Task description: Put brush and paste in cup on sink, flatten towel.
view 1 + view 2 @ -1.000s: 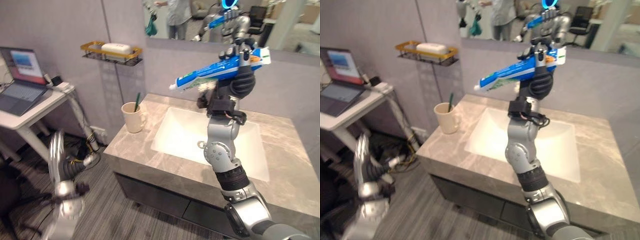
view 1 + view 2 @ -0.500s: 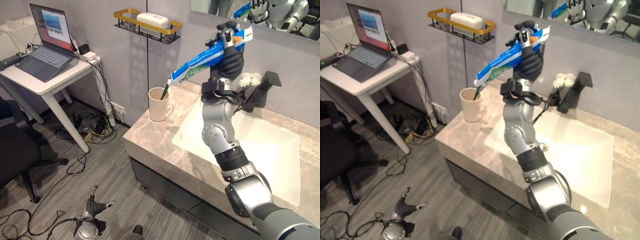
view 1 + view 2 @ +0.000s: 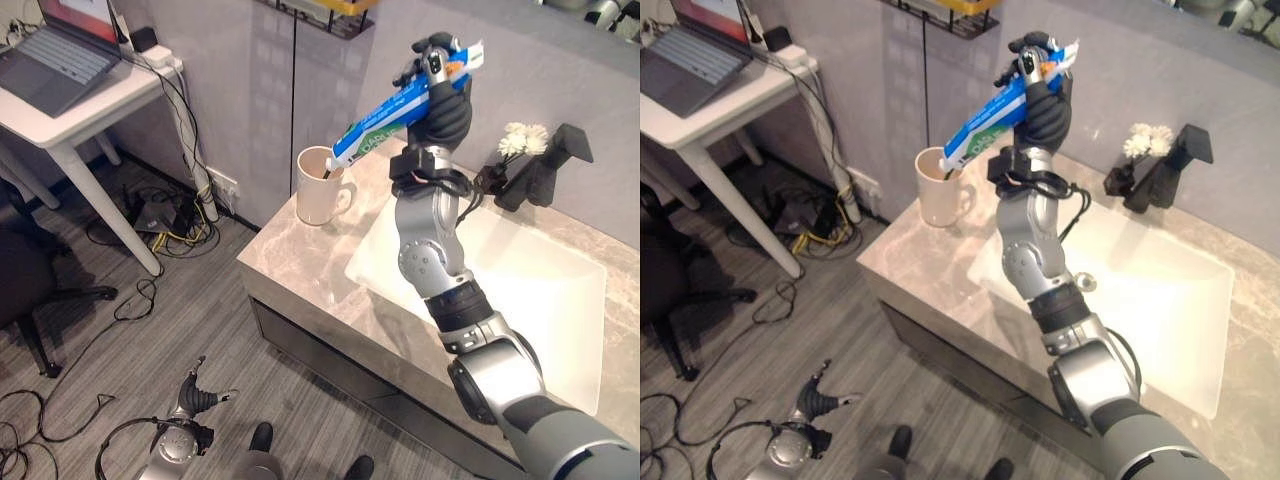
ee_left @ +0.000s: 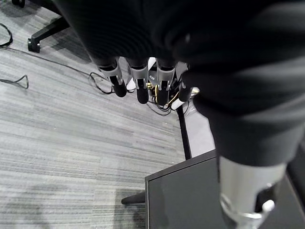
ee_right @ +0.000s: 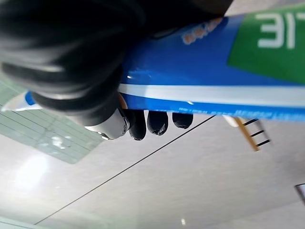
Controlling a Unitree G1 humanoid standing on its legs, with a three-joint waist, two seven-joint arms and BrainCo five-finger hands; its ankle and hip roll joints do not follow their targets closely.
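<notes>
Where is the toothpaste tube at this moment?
In the left eye view the toothpaste tube is gripped in the right hand, held slanting above the counter with its cap end just over the cream cup.

A grey marble-patterned counter (image 3: 300,262) runs from the middle of the frame to the right edge, with a white sink basin (image 3: 520,290) sunk into its top. At its upper-left corner stands a cream cup (image 3: 320,186), handle turned toward the basin. Along the back edge, at upper right, a black faucet (image 3: 548,165) stands beside a small dark vase of white flowers (image 3: 510,155). In the upper left corner a white desk (image 3: 75,110) carries an open laptop (image 3: 55,55). Grey striped floor (image 3: 120,370) in the lower left has black cables lying on it.
</notes>
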